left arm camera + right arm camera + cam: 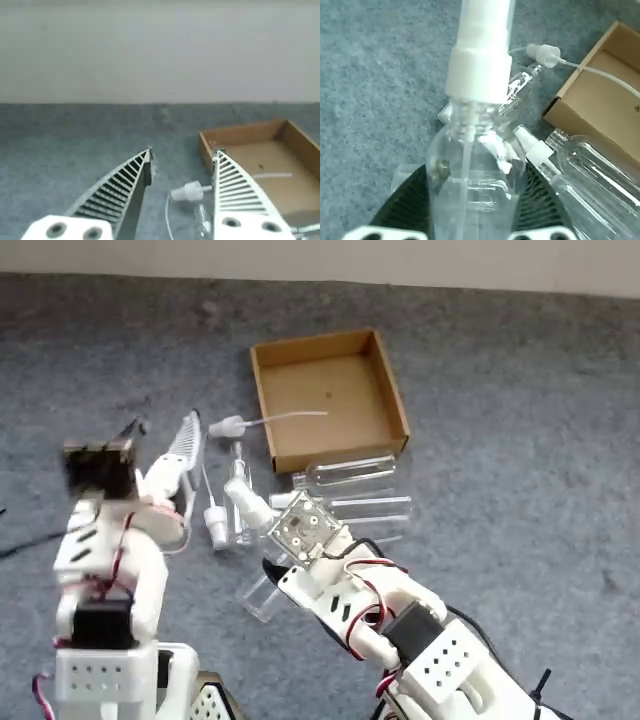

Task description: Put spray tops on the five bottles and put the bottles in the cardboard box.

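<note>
At the left of the high view your left arm rises from the bottom edge over the grey worktop point(540, 420). Your left claw point(184, 152) is part open, with nothing between its ribbed fingers point(125, 185). In its wrist view a loose spray top point(189, 191) lies on the worktop, farther off, in the gap between the fingertips. In the high view that top lies just left of the cardboard box point(340, 452), and its thin tube reaches over the box's left wall onto the box floor. Below it, left of centre, a second spray top point(215, 525) lies on the worktop. A small clear piece just beside it is too blurred to name.

At centre your right claw point(474, 175) grips the held bottle point(470, 215) by its clear body, with a black pad on either side. A fitted spray top point(479, 65) sits on the bottle's neck, pointing up and left in the high view. Under the right arm, at lower centre, a low bottle point(258, 595) lies on the worktop.

The cardboard box sits at upper centre, open side up. Just below its near wall an upper lying bottle point(350, 472) and a lower lying bottle point(375, 508) rest on their sides, parallel to each other. You cannot tell whether the upper one touches the wall. The right arm runs off toward the lower right corner.
</note>
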Controlling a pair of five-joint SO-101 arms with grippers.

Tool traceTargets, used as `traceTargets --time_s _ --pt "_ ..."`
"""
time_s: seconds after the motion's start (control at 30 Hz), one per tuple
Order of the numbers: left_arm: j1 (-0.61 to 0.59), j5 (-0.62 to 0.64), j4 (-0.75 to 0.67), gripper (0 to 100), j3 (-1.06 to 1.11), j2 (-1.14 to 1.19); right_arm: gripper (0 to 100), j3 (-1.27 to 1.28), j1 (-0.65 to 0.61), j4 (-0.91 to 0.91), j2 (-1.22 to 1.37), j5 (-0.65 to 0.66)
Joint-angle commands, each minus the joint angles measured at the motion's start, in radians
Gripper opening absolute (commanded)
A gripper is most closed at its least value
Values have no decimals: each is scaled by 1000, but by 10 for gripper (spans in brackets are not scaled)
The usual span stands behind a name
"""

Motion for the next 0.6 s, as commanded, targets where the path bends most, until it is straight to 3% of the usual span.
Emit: traceTargets --time_s 0.0,0.3,0.47,0.57 --pt "105 0 201 145 -260 203 4 -58 5 -27 2 12" --pt "130 -5 356 144 -294 211 4 -58 12 -31 2 8" --pt "245 -54 511 143 -286 105 4 -58 12 -31 2 8" --pt "280 -63 531 143 -225 27 4 -58 12 -31 2 8"
